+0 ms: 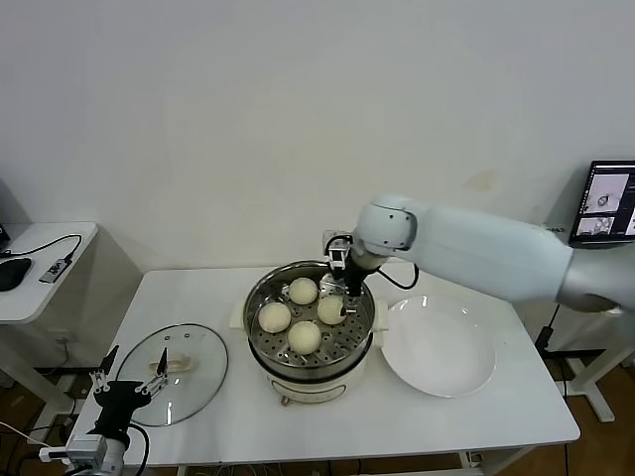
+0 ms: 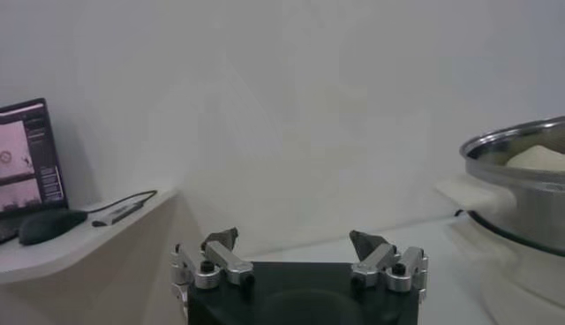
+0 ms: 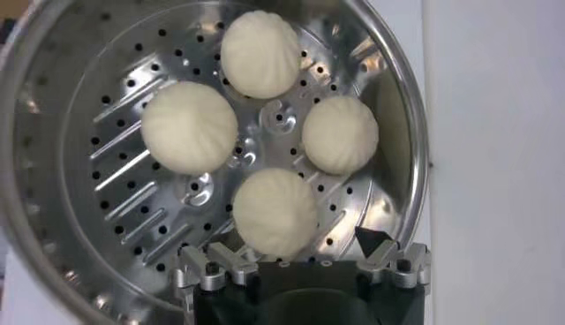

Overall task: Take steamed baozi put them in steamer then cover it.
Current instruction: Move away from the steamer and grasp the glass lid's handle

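Four smooth, pleated cream baozi point(image 3: 275, 210) sit on the perforated steel tray of the round, shiny steamer point(image 1: 310, 322) at the tabletop's middle. The right gripper point(image 1: 349, 297) hangs just above the rear-right bun, jaws open and gripping nothing. A white plate point(image 1: 437, 347) lies right of the steamer and a glass lid point(image 1: 177, 359) left, while the left gripper point(image 1: 131, 382), jaws spread and empty, waits near the front-left corner.

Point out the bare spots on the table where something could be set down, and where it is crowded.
Bare table runs along the front edge, below the empty white plate, and at the rear left corner behind the glass lid. The middle is crowded: the steamer holds four baozi, with the open right gripper above them. The open left gripper sits by the lid.
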